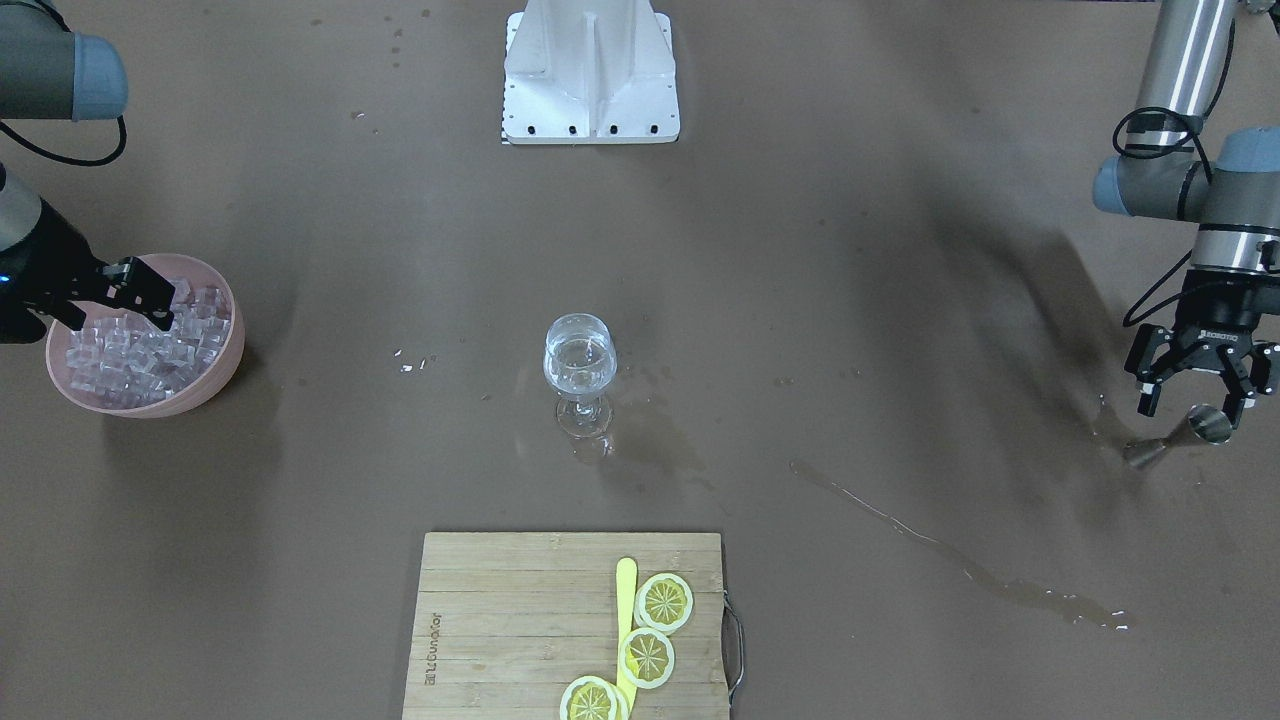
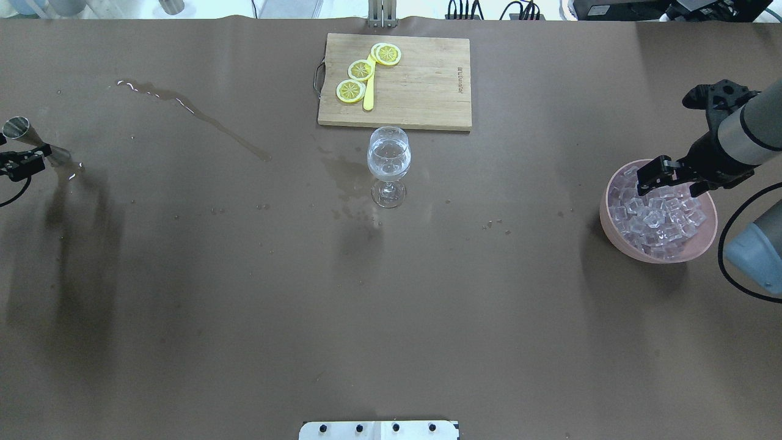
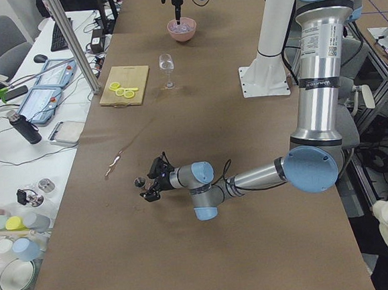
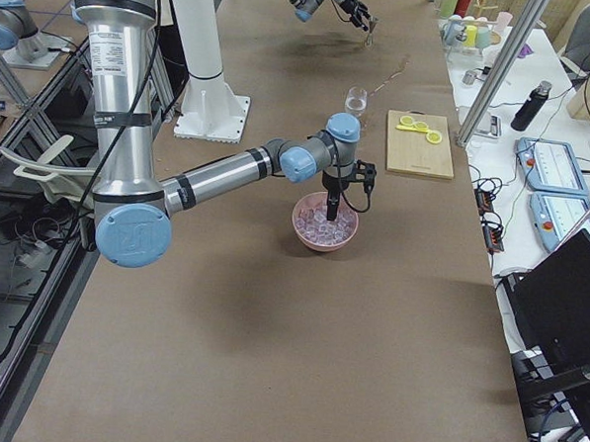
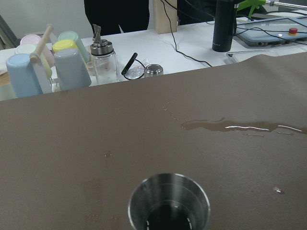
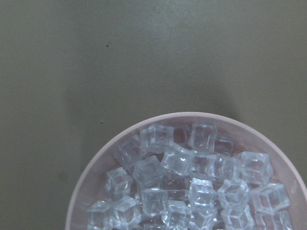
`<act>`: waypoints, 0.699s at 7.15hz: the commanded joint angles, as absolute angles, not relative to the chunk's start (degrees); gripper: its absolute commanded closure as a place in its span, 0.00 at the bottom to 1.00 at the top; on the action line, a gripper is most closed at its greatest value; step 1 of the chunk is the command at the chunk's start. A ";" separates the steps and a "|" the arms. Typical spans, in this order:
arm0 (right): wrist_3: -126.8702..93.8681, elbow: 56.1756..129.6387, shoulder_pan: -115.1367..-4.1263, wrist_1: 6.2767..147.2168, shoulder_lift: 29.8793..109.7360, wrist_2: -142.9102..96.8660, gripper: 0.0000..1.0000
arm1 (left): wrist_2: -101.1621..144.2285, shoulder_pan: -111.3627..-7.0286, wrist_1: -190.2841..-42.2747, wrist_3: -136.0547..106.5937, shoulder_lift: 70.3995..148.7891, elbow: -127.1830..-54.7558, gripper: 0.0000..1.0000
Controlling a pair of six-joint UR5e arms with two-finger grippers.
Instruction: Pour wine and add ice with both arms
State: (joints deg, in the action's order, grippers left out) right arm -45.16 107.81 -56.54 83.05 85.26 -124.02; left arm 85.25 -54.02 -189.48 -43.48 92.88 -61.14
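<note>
A wine glass [image 1: 580, 365] [image 2: 388, 159] stands mid-table with a little clear wine in its bowl. A pink bowl [image 1: 226, 362] [image 2: 616, 235] [image 6: 96, 163] holds several clear ice cubes [image 1: 130, 355] [image 2: 657, 220] [image 6: 192, 187]. My right gripper [image 1: 150, 297] [image 2: 652, 175] hangs over the bowl's far rim just above the ice, jaws apart and empty. My left gripper [image 1: 1197, 392] [image 2: 19, 164] is open beside a steel jigger [image 1: 1205, 427] [image 2: 24, 135] [image 5: 169, 203], which stands on the table; its fingers do not close on it.
A wooden board [image 1: 500, 620] [image 2: 427, 85] with lemon slices and a yellow knife lies beyond the glass. A wet streak [image 1: 950, 560] [image 2: 195, 113] runs across the table between jigger and glass. The white robot base [image 1: 590, 75] is at my edge.
</note>
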 commanded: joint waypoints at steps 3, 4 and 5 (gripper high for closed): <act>-45.35 106.96 -54.49 83.06 85.08 -121.46 0.00 | 82.18 -52.30 -191.86 -43.24 96.06 -55.91 0.07; -45.35 106.70 -54.41 82.71 85.34 -121.46 0.00 | 82.18 -52.03 -191.87 -43.16 96.50 -55.55 0.14; -45.44 106.70 -54.32 82.71 85.52 -121.55 0.00 | 82.18 -51.94 -191.95 -43.07 96.50 -55.29 0.20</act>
State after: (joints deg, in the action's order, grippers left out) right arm -45.37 106.80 -54.42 82.82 85.29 -121.51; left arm 82.21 -52.13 -191.81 -43.17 96.28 -55.73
